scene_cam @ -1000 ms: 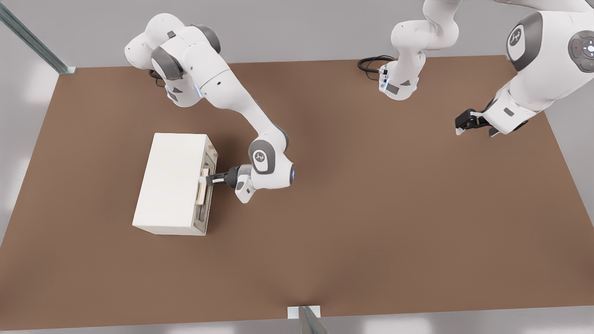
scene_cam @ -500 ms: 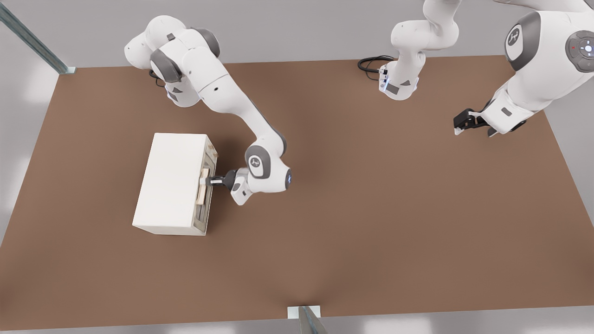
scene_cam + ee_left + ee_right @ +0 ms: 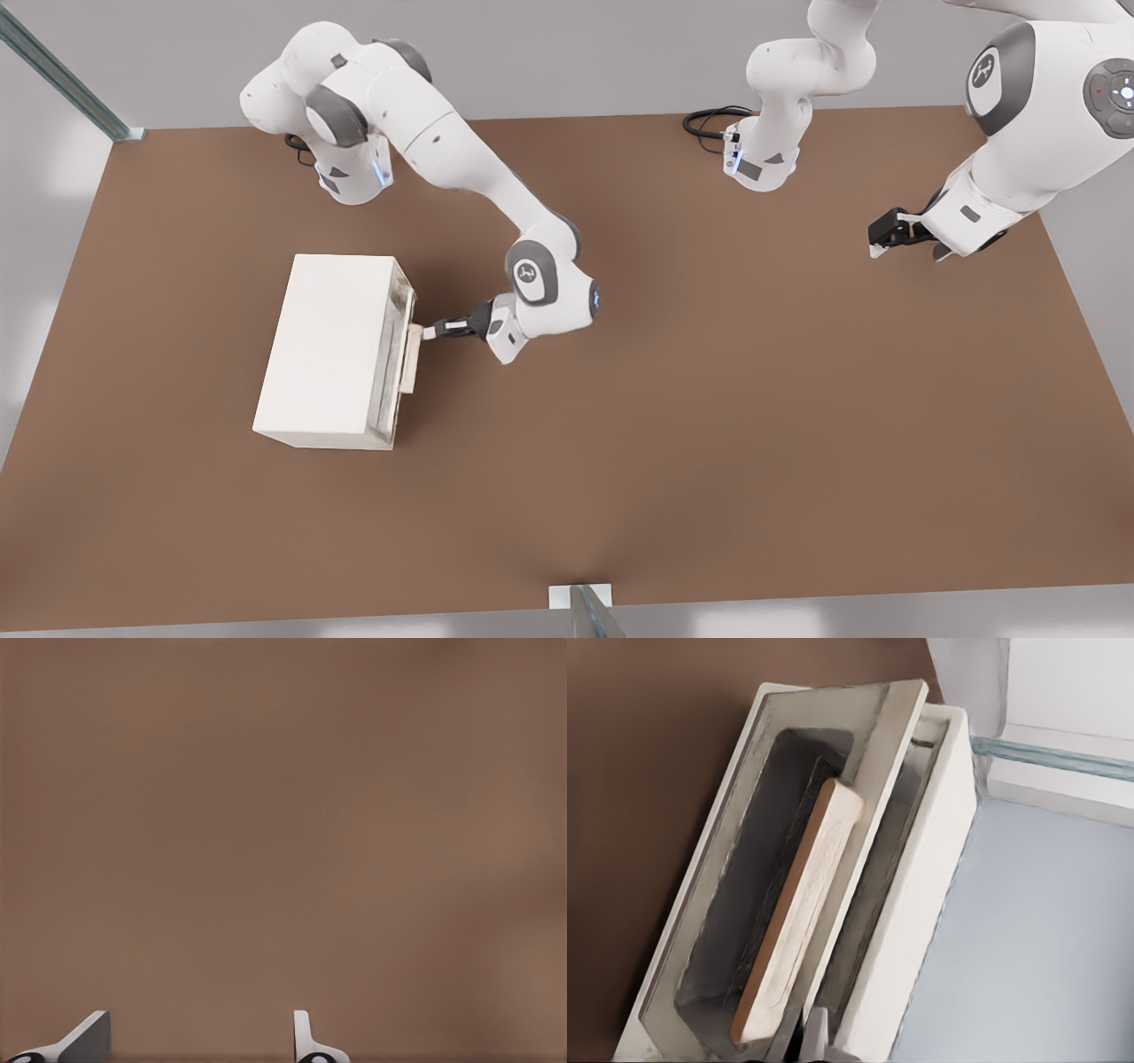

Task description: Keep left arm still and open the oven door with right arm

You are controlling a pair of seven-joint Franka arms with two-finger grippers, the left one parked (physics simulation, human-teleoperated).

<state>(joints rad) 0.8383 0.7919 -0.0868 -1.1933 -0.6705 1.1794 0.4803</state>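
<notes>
The cream oven (image 3: 328, 346) stands on the brown table toward the front view's left. Its oven door (image 3: 392, 377) faces the front view's right and is tilted a little away from the body. In the right wrist view a gap shows between the door frame (image 3: 897, 735) and the oven body (image 3: 921, 904). The beige bar handle (image 3: 408, 359) runs along the door. My gripper (image 3: 429, 332) reaches in from the front view's right, its tips at the handle's far end. In the right wrist view the handle (image 3: 806, 904) ends just beside the gripper (image 3: 804, 1041), which is shut with nothing visible between its fingers.
The working arm's elbow (image 3: 549, 292) hangs over the table beside the oven. A black cable (image 3: 709, 124) lies at the table's far edge by the second arm base. A metal post (image 3: 589, 611) stands at the near edge. The left wrist view shows only bare brown table (image 3: 283, 815).
The gripper has pulled back toward the front view's right. The handle and door top have swung out with it, so the door now stands slightly ajar.
</notes>
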